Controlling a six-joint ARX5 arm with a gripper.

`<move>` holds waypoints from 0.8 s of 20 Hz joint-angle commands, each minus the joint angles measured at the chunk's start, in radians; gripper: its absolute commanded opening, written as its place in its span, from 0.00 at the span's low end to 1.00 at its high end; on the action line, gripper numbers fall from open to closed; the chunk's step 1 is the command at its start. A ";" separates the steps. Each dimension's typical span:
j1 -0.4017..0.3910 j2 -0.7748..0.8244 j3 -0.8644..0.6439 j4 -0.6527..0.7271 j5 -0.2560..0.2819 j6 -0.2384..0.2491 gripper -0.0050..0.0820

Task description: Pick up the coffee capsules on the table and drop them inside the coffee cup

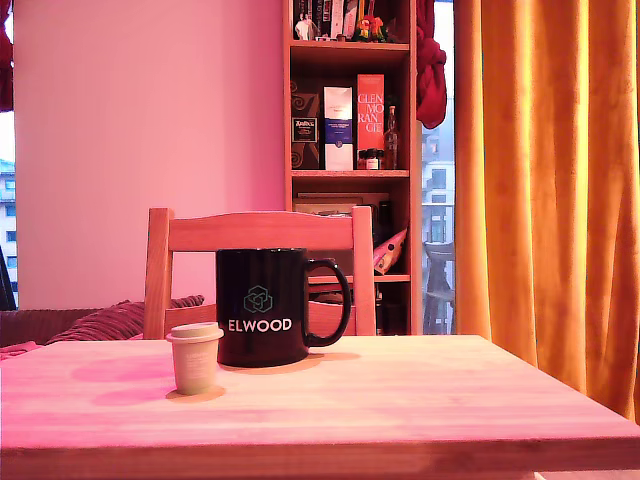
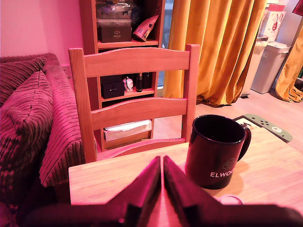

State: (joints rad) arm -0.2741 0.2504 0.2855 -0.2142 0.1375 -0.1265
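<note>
Claw [image 2: 162,163] pressed together, empty. Capsule [image 1: 195,357] below claw, beside ELWOOD mug [image 1: 264,306]: we judge light, thin-walled, crushable; pinch gently under rim.

Wooden chair [image 1: 258,270], bookshelf [image 1: 350,150], orange curtains [image 1: 545,180]

A wooden chair [image 1: 258,262] stood before a pale wall [image 1: 140,120] washed in pink light. Beside it rose a crowded bookshelf [image 1: 350,150], then orange curtains [image 1: 545,180]; a ribbed sofa [image 2: 33,127] sat nearby.
</note>
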 commanded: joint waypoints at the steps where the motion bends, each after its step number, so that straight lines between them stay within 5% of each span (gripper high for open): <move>1: -0.027 -0.003 -0.026 -0.054 -0.016 -0.004 0.04; 16: -0.027 -0.003 -0.044 0.051 -0.026 0.019 0.03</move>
State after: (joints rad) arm -0.3031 0.2501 0.2802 -0.1787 0.1108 -0.1223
